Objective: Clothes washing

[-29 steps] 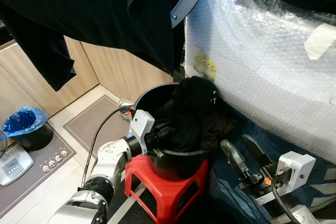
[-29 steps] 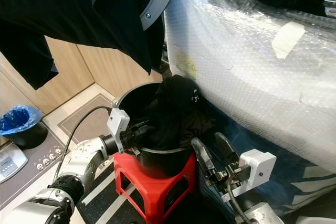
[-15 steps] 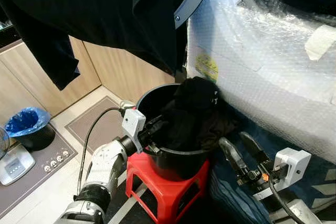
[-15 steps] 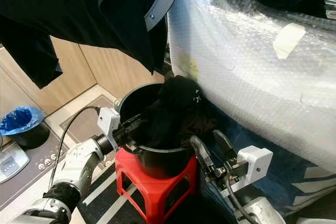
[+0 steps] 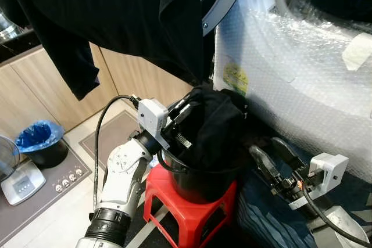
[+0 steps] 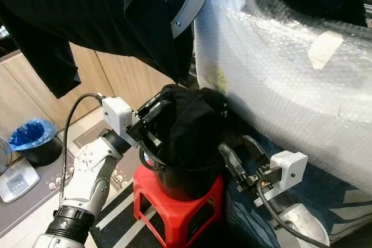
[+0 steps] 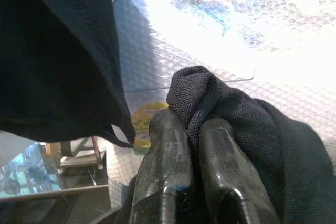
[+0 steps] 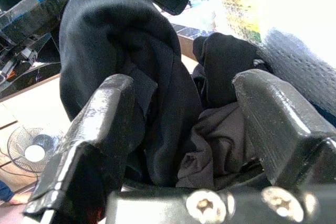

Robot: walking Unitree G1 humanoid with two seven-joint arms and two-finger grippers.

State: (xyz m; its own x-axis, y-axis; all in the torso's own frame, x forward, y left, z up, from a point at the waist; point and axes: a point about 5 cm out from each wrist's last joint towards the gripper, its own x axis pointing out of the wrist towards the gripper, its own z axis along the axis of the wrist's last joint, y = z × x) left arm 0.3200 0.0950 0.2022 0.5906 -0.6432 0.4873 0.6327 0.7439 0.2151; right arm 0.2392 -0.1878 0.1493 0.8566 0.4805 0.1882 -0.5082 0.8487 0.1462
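Note:
A black bucket (image 5: pixel 200 179) stands on a red stool (image 5: pixel 192 210) beside the bubble-wrapped washing machine (image 5: pixel 302 68). Black clothes (image 5: pixel 218 126) fill it. My left gripper (image 5: pixel 185 110) is shut on a fold of a black garment (image 7: pixel 231 114), lifted above the bucket's rim. In the left wrist view the cloth is pinched between the fingers (image 7: pixel 168 150). My right gripper (image 5: pixel 273 156) stands open just right of the bucket, nothing between its fingers (image 8: pixel 100 129). Another black garment (image 5: pixel 116 15) hangs over the open machine door (image 5: pixel 224 1).
A bin with a blue bag (image 5: pixel 38 137) and a scale (image 5: pixel 20 181) sit on the floor at left. Wooden cabinets (image 5: pixel 133 76) line the back. A blue striped cloth (image 5: pixel 256 219) lies under the machine at right.
My left gripper has risen from the bucket's left rim, pulling a black garment up with it. The camera has shifted slightly. The right gripper stays open beside the bucket.

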